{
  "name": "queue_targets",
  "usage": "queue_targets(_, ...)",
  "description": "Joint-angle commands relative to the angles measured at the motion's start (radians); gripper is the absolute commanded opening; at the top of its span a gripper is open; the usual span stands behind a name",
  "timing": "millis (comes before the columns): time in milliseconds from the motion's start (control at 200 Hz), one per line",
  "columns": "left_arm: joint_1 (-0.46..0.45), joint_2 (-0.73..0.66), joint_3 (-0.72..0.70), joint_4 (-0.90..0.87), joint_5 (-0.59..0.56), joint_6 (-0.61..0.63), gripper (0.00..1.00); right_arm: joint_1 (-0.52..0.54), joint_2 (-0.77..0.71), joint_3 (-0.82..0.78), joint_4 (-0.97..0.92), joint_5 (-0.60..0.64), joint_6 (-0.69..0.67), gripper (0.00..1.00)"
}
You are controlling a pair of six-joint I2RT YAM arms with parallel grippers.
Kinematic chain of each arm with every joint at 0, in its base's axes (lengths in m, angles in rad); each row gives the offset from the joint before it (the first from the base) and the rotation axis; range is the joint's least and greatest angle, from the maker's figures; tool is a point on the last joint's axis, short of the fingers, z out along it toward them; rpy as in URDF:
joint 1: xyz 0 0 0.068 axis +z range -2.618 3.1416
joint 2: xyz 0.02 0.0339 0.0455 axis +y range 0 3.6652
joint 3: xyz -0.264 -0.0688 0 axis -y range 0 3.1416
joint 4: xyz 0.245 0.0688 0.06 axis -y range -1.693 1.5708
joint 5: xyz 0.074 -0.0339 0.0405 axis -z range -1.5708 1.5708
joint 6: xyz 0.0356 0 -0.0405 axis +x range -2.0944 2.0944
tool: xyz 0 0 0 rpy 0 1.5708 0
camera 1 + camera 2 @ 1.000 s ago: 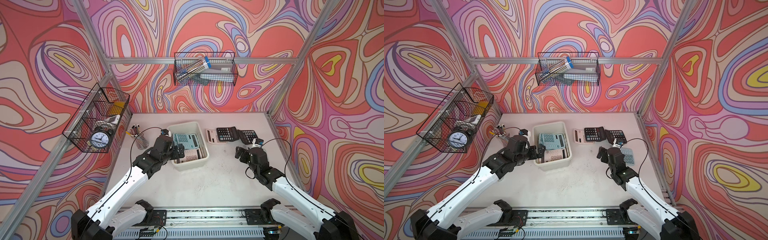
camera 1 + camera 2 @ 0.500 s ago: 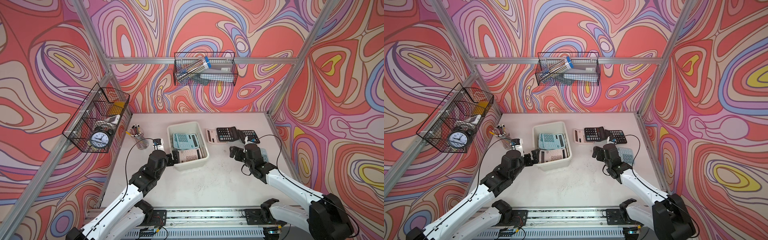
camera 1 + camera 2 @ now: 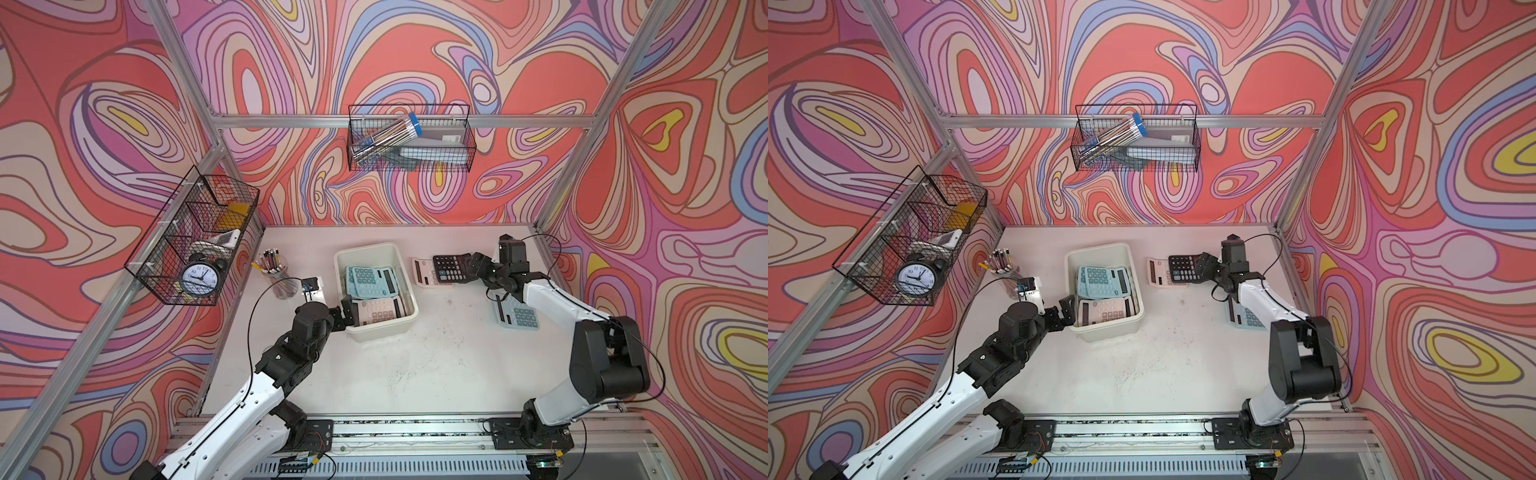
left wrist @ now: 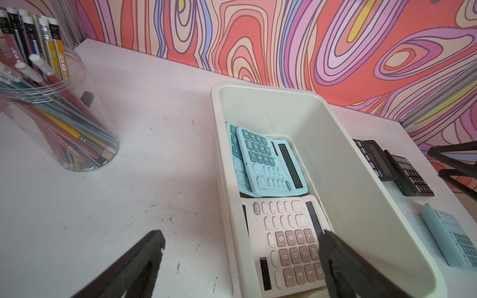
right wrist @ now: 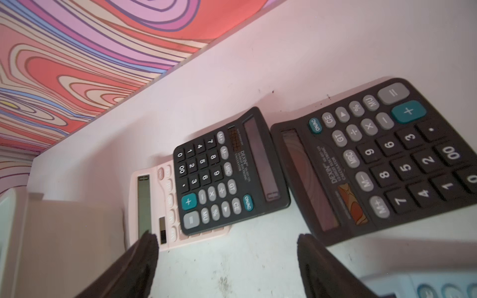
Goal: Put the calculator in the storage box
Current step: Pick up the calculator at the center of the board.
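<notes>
left gripper (image 4: 242, 237) hanging jaws apart, straddling near-left corner of cream-white rectangular plastic storage box (image 3: 382, 330) mid-desk, risking dragging it | black rectangular plastic calculator (image 5: 227, 170), grey and teal keys, lying face-up toward desk's far edge, overlapping pink plastic calculator (image 5: 144, 206) | right gripper (image 5: 228, 240) hovering jaws apart, holding nothing; closing is risking catching the pink one or second black calculator (image 5: 382, 160)

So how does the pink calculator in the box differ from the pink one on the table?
Boxed pink calculator lies inside the storage box, its keys uncovered. Table pink calculator lies outside, beside the box, its keys partly covered by a black calculator. Both are pink and face up.
</notes>
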Motion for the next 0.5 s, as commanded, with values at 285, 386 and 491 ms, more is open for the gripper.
queue_targets(285,0.002,-0.004,-0.015,0.03,-0.014,0.024,0.99,-0.096,0.268,0.151,-0.071,-0.2,-0.045,0.81)
queue_targets(386,0.002,0.002,-0.016,0.034,-0.012,0.024,0.99,-0.096,0.282,0.16,-0.073,-0.217,-0.049,0.8)
queue_targets(491,0.002,0.012,-0.015,0.039,-0.008,0.025,0.99,-0.096,0.297,0.175,-0.077,-0.224,-0.051,0.8)
